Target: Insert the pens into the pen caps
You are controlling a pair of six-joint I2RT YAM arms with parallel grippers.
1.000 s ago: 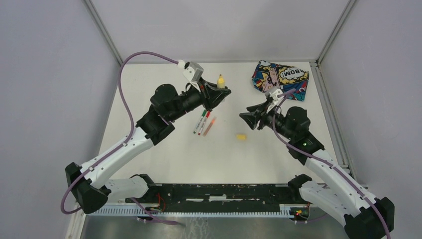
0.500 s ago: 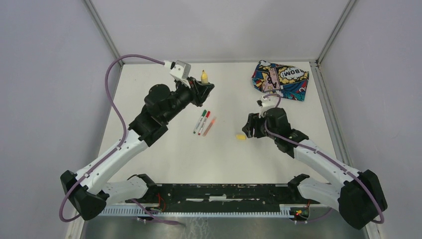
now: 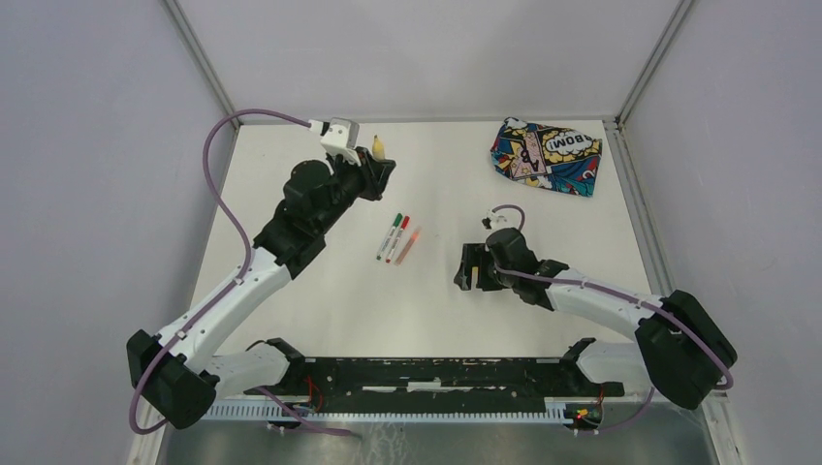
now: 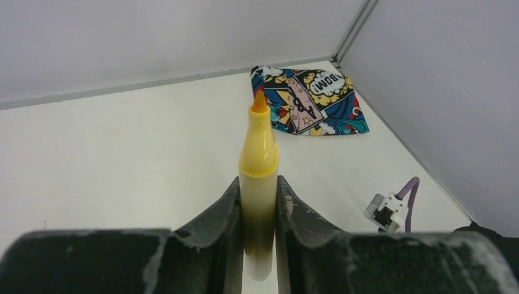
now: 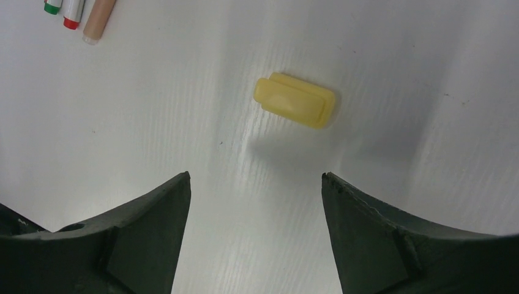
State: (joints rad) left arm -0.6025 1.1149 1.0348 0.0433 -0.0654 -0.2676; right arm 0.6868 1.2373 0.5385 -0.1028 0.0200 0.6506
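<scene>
A white table fills a small enclosure, seen from above. Plain pale grey walls close it in at the left, back and right, joined at the far corners by slanting aluminium posts. The light is soft and even, with only faint shadows.

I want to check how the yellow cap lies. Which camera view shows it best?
The right wrist view: the yellow cap lies flat on the table, unobstructed, just beyond the open right gripper. In the top view that gripper hides it. The left wrist view misses it.
</scene>
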